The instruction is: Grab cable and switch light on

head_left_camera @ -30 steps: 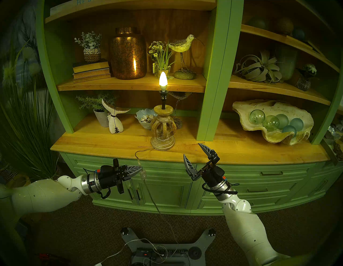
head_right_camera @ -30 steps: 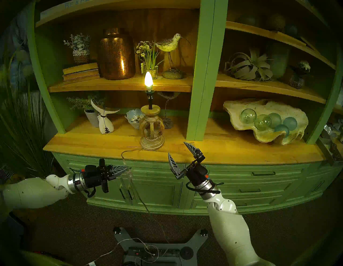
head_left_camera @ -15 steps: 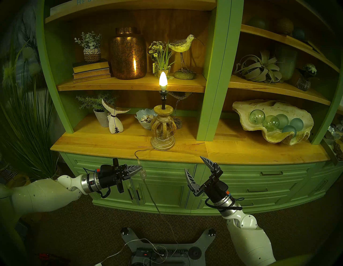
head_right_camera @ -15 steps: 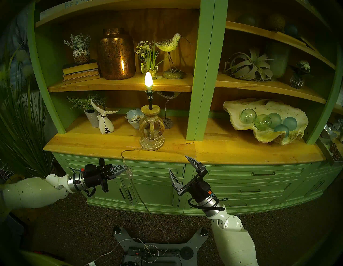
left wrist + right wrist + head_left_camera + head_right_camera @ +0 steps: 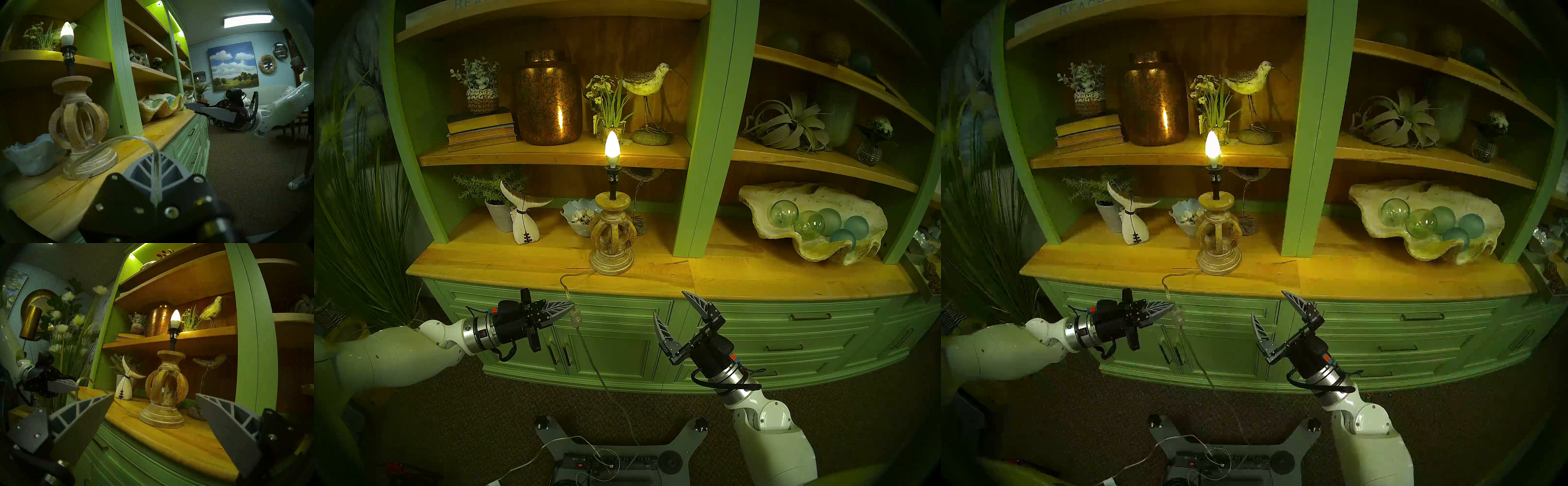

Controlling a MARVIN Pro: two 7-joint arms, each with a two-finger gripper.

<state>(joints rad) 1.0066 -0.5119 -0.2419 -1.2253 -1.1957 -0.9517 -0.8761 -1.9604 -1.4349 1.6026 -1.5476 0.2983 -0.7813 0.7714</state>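
Green shelving, wooden counter (image 5: 490,261): light (image 5: 612,149) lit atop its carved base. Cable (image 5: 566,288) drops off the counter edge, pinched by our closed left end effector (image 5: 570,308) just above the inline switch (image 5: 575,317). Right end effector (image 5: 673,310) wide open, empty. We judge: release gently, avoid tugging. Left wrist view shows cable between fingers.
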